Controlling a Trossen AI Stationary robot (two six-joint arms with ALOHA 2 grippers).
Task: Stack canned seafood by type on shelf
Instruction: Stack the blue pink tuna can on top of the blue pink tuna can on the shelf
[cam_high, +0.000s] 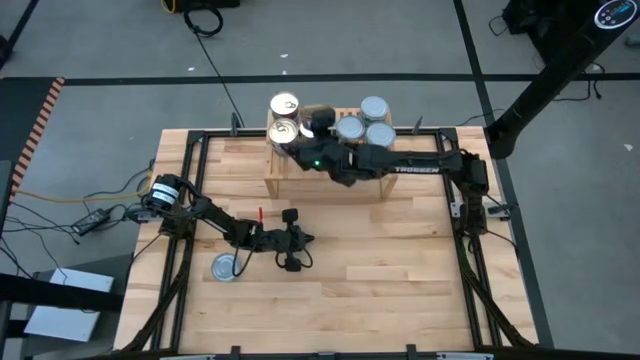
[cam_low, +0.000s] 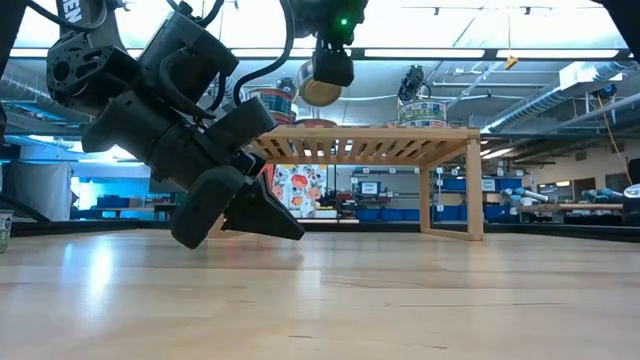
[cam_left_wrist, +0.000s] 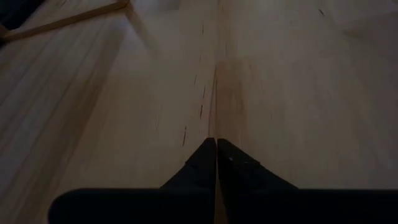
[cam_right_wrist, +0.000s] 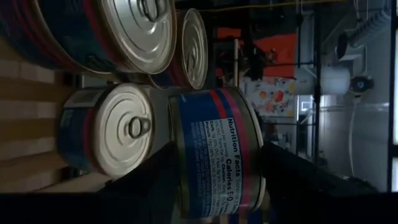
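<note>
The wooden shelf (cam_high: 330, 178) stands at the table's far side, and its slatted top shows in the low view (cam_low: 370, 145). On it stand gold-topped tins (cam_high: 285, 104), some of them stacked, at the left and three silver-topped tins (cam_high: 375, 108) at the right. My right gripper (cam_high: 316, 126) is over the shelf's top between the two groups, shut on a blue-labelled tin (cam_right_wrist: 217, 155). One silver-topped tin (cam_high: 226, 267) rests on the tabletop at the near left. My left gripper (cam_high: 291, 240) is shut and empty, low over the table's middle (cam_left_wrist: 216, 149). My right gripper pinches the blue-labelled tin by its flat ends between its two fingers (cam_right_wrist: 146, 186), one on each end. The arm reaches in from the table's right. The tin (cam_low: 320, 90) is lifted clear above the shelf's top.
The silver-topped tins stand close beside the held tin (cam_right_wrist: 118, 130). Black frame rails (cam_high: 190, 200) run along the table's edges. Bare planks (cam_high: 400, 270) lie in front of the shelf.
</note>
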